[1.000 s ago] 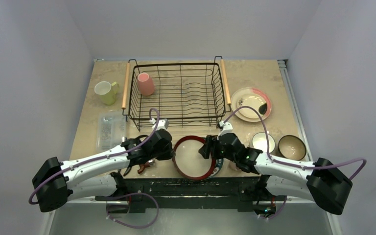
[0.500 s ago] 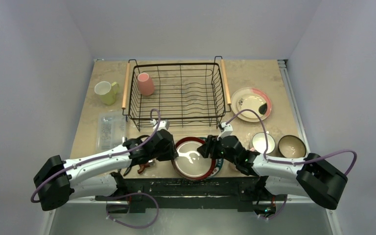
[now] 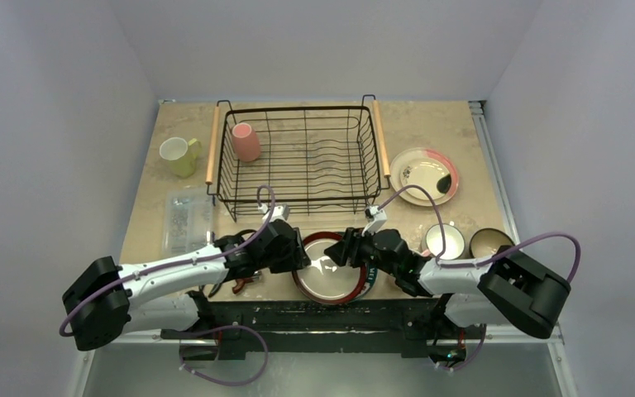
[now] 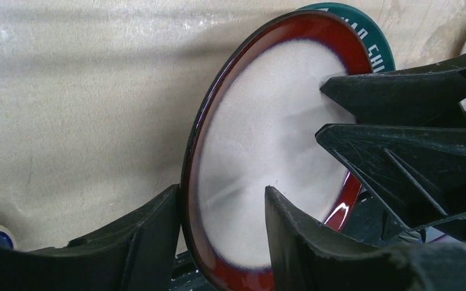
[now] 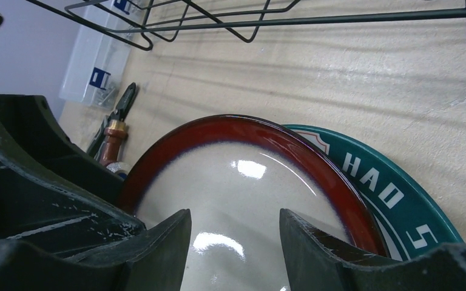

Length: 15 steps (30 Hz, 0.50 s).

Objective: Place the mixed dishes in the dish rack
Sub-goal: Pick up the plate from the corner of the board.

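Reaching for the red plate [image 4: 261,133] in front of the dish rack [image 3: 298,109], you seem to have the left hand [image 4: 221,206] open at its rim, the right hand's [image 5: 233,224] grip unclear; next, slot it upright.

walls [image 3: 322,41]: plain pale lilac-grey, three sides | table [image 3: 430,124]: mottled beige top | light: soft, even

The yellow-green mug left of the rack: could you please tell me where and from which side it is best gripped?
Probably the rim wall of the yellow-green mug, from straight above, one finger inside: it stands upright, mouth open upward. Pinch the side away from its handle, which points right toward the dish rack.
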Tool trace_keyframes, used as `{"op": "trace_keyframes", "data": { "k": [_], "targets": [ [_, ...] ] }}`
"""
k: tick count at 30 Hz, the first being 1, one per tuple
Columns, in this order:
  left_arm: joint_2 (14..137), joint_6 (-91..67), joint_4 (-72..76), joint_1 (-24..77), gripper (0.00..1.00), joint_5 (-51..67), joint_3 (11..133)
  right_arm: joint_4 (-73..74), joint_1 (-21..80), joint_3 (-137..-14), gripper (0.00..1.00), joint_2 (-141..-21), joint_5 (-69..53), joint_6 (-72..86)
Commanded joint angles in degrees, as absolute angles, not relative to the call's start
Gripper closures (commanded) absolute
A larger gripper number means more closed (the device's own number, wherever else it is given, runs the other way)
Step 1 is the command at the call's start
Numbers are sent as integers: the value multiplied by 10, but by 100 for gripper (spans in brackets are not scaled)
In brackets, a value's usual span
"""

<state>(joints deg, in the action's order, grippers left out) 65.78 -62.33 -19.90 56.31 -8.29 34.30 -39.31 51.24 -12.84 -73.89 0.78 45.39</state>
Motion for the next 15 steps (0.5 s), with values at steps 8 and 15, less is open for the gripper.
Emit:
{"op": "trace_keyframes", "data": {
  "k": [8, 15],
  "targets": [
    [597, -710, -100, 562, 36, -79, 249, -343, 516, -104, 44, -737, -17, 442],
    [651, -714, -12, 549, 51, -11, 237, -351, 516, -100, 44, -737, -20, 443]
  ]
}}
